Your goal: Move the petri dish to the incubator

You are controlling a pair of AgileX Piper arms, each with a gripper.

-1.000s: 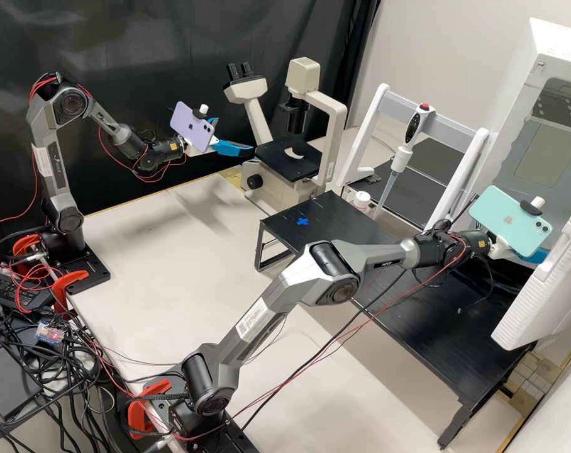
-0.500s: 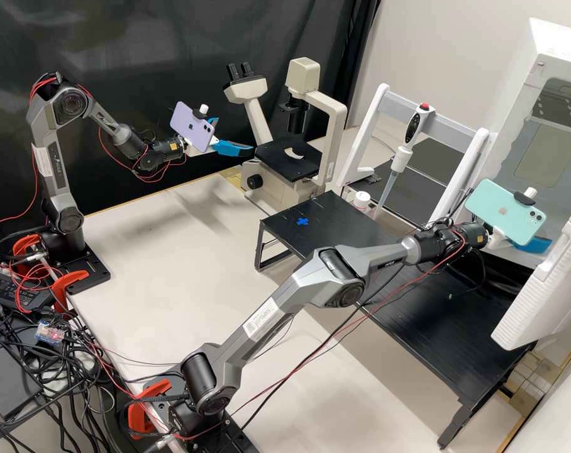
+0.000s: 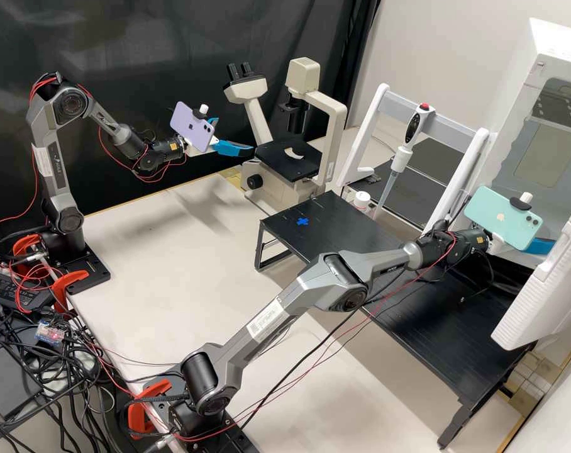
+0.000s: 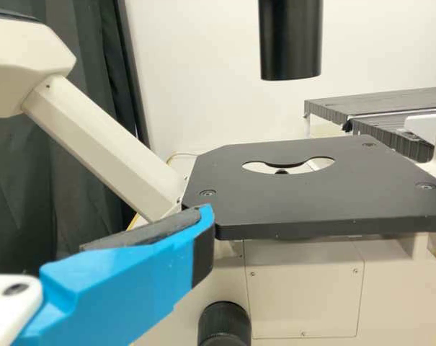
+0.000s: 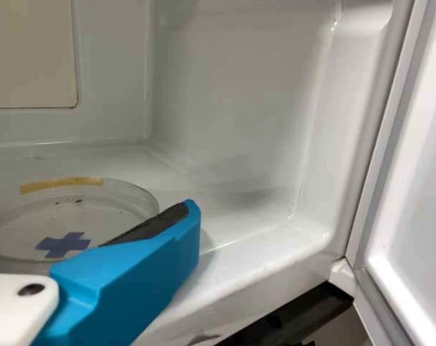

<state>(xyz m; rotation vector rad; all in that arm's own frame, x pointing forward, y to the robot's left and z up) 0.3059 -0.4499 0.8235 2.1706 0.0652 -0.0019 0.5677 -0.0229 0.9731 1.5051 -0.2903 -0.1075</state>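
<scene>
Petri dish [image 5: 102,216]: lies inside the incubator [image 5: 239,86], beyond its threshold; looks roughly level, close to the inner floor [image 5: 228,209]. Bears a tan strip [image 5: 61,184] along the rim, and overlaps a blue cross [image 5: 61,245] to the eye. Cannot tell whether resting fully on that floor or held slightly above.

Right gripper [image 3: 540,246]: reaches into the incubator mouth, towards three o'clock on the high view, taking twelve as the far edge. Stands right beside the dish. Cannot tell whether clasping it or already released.

Left gripper [image 3: 236,135]: sits at eleven o'clock, near the microscope stage [image 3: 290,160]. Is released, with fingers spread and nothing between them. Seems to have no part in this step.

Incubator door [image 3: 546,286]: hangs open, between three and four o'clock, close to the right gripper.

Black shelf [image 3: 443,340]: stretches from near the centre out to four o'clock, below the right forearm.

Step in hand: appears to be at or just past setting down the dish, with the carrying done.

Next move: calls for confirming flat support and release, then backing straight out. Needs care not to drag the rim sideways or clip the door; could tip or shift the dish if rushed.
</scene>
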